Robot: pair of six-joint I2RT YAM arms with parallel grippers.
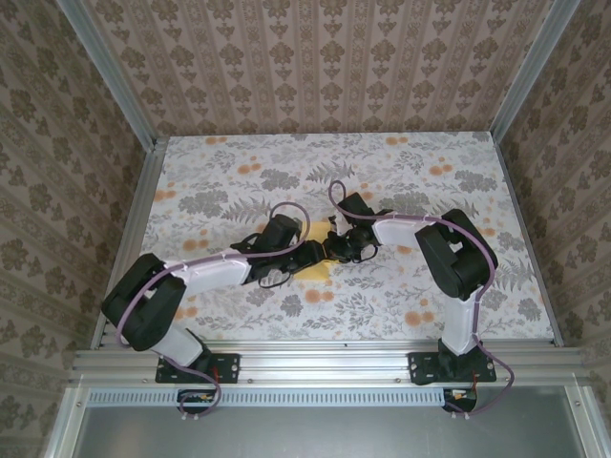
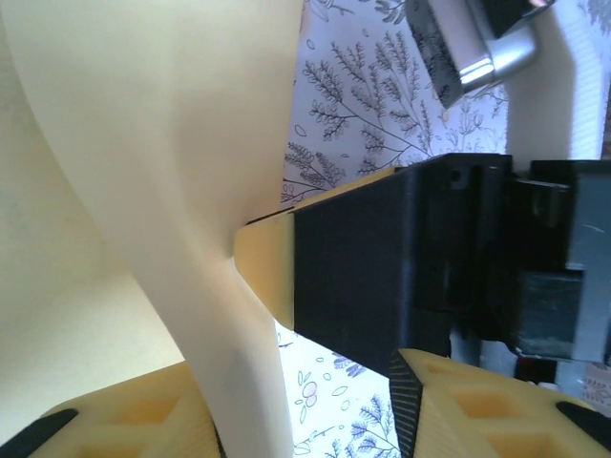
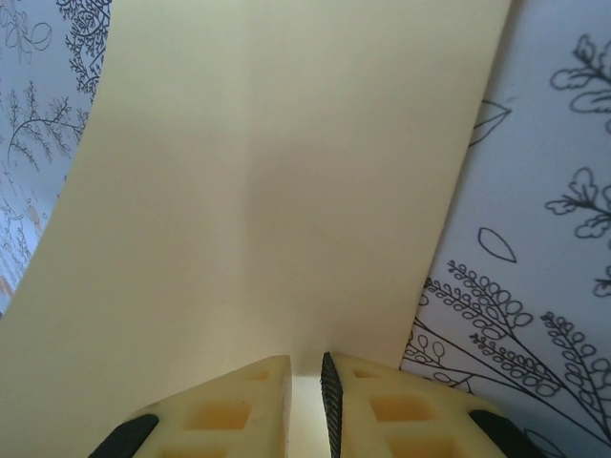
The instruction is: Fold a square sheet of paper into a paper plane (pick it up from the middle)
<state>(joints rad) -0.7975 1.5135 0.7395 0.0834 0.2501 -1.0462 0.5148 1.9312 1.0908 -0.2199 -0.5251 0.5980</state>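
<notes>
**Yellow sheet pinched at mid-table: right jaws on it, left jaws apart**

Yellow sheet [image 3: 267,191] sits at the middle of the table, where both arms meet. From above, a small patch of it [image 1: 317,270] shows between the grippers. Right wrist view: the sheet runs straight away from the fingers, long axis up the frame, with a faint crease down its centre line meeting the jaw gap. Left wrist view: the sheet is lifted and curled, a standing bend rising from between the left fingers. Which way it points on the table, cannot tell from above.

Right gripper [image 3: 305,367]: jaws nearly together, clamped on the sheet's near edge. Its dark finger [image 2: 363,258] reaches in from the right, cream tip pressed to the bend. Left gripper [image 2: 286,382]: jaws well apart, paper passing loose between them.

Table [image 1: 430,296]: pale cloth, grey leaf print, orange flower spots. Walls [image 1: 315,57]: beige damask wallpaper. Aluminium rails [image 1: 315,358] along the near edge.
</notes>
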